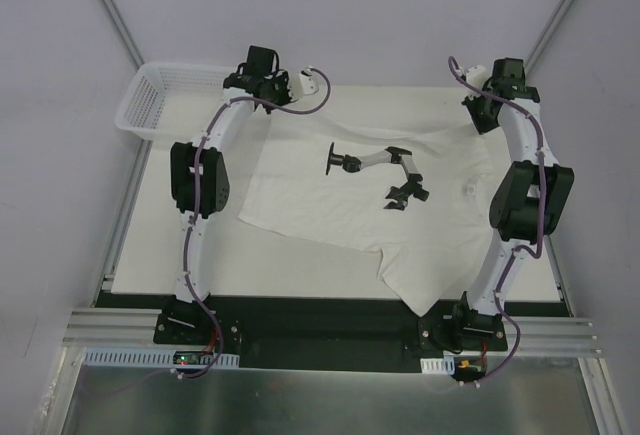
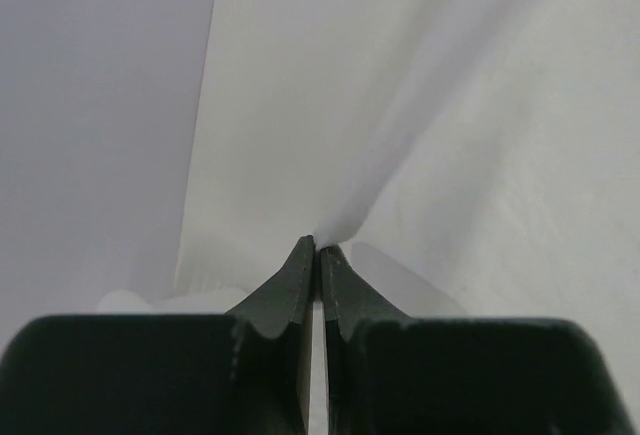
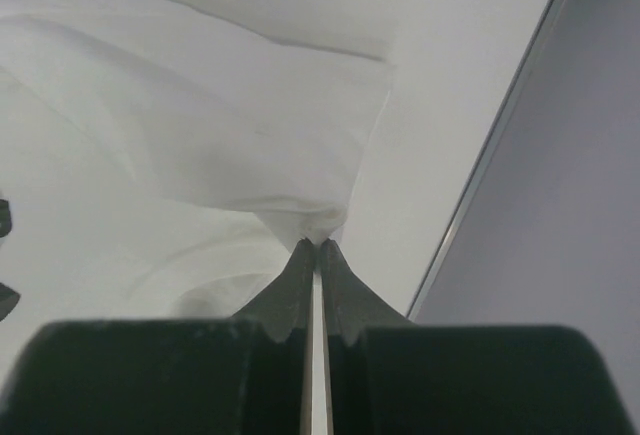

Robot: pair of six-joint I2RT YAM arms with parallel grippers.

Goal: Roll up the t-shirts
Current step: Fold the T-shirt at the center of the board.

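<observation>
Top view: bright, even diffuse light; shadows faint, focus sharp. Wrist views: t-shirt [image 2: 480, 205] washed out, low contrast; left pincer [image 2: 318, 247], right pincer [image 3: 318, 245] dark, near parts soft-focus.

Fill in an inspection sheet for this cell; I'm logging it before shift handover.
Surface: white table, partly covered by cloth.
Job's things: one t-shirt, spread out.
Clutter: white basket at the far left corner; dark arm-shaped mark on the shirt, print or object unclear.
Grippers: left tool and right tool each shut on the shirt's edge.
Cables: purple cables along both arms, no snag seen.
Surroundings: grey walls, metal frame.
</observation>
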